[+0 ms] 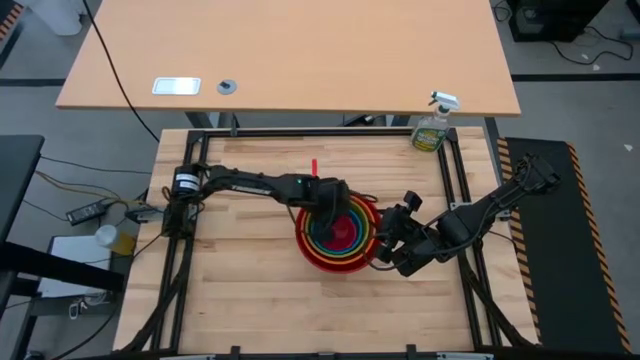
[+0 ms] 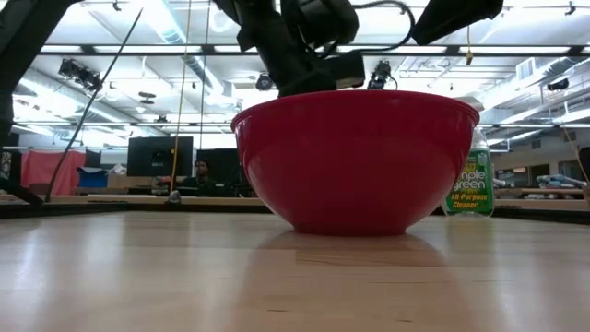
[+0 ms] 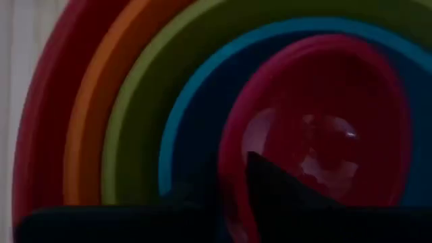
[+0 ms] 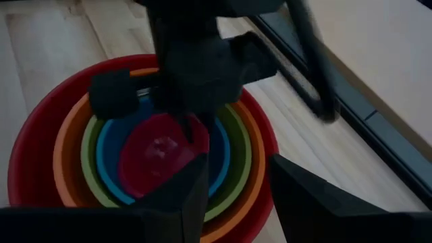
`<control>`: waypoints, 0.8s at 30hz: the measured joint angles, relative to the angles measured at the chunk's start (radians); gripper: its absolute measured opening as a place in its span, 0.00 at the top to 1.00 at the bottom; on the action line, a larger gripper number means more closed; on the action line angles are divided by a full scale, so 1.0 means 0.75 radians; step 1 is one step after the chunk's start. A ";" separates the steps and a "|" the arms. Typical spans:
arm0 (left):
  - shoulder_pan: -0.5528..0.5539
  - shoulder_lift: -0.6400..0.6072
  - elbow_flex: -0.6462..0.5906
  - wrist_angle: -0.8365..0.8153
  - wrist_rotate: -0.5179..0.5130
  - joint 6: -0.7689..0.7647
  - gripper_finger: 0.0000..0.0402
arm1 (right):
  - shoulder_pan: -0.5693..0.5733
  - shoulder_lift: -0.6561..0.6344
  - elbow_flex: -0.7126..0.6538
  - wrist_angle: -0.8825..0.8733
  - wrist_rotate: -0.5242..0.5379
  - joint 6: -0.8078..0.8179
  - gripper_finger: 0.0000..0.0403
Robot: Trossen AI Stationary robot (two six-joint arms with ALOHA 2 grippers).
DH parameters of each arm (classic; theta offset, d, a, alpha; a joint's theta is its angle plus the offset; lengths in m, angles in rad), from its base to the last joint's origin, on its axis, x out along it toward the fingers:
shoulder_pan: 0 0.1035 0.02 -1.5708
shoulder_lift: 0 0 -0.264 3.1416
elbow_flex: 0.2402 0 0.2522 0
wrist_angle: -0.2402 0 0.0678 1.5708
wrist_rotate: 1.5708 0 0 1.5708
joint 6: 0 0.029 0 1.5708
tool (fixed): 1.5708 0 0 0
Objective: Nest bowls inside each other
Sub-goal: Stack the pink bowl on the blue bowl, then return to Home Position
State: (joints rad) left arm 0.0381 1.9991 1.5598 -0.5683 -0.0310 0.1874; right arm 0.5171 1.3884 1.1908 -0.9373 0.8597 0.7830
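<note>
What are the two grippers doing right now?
Left gripper: over the pink bowl in the nested stack; nearly closed; whether it is starting to open cannot be told.
Right gripper: open, empty, beside the red bowl.

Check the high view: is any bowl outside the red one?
No: the orange, green, blue and pink bowls all sit ringed inside the red bowl.
</note>
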 joint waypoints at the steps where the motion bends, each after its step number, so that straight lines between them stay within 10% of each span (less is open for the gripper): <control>1: -0.007 0.000 0.000 0.006 -0.004 0.023 0.76 | 0.000 0.000 0.000 0.000 0.000 0.002 0.60; 10: -0.055 -0.096 -0.002 0.014 -0.114 0.151 0.39 | 0.006 -0.001 0.000 0.013 0.005 0.039 0.60; 24: -0.178 -0.802 -0.832 0.579 -0.225 0.218 0.47 | 0.099 -0.001 0.000 0.015 0.079 0.079 0.60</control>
State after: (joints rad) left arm -0.0952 1.3980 0.9361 -0.1343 -0.2001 0.3508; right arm 0.5910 1.3876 1.1908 -0.9258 0.9188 0.8425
